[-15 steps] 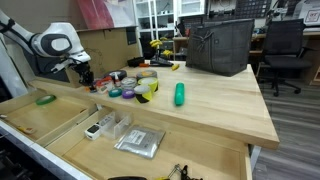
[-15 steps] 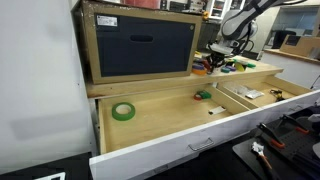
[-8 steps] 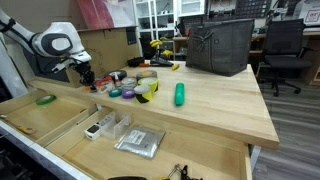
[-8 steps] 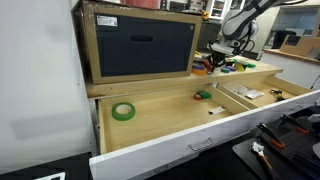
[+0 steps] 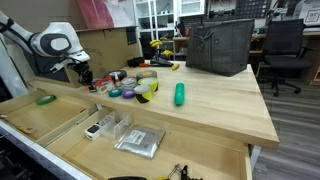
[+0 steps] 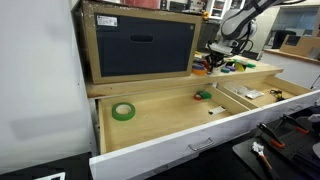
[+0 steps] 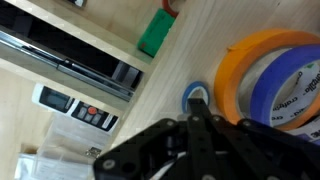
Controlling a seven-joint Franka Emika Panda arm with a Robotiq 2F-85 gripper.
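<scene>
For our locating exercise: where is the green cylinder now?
In an exterior view the green cylinder lies on the wooden tabletop, beside the tape rolls, in front of the dark bin.

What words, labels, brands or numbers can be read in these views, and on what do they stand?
Only one word reads clearly in any view.
Blue tape roll: dark print on its pale inner core, reading 'craftzilla'.
White device with buttons in the drawer: any markings are too small to read.
Both exterior views: nothing legible on the tabletop things or in the background.
</scene>
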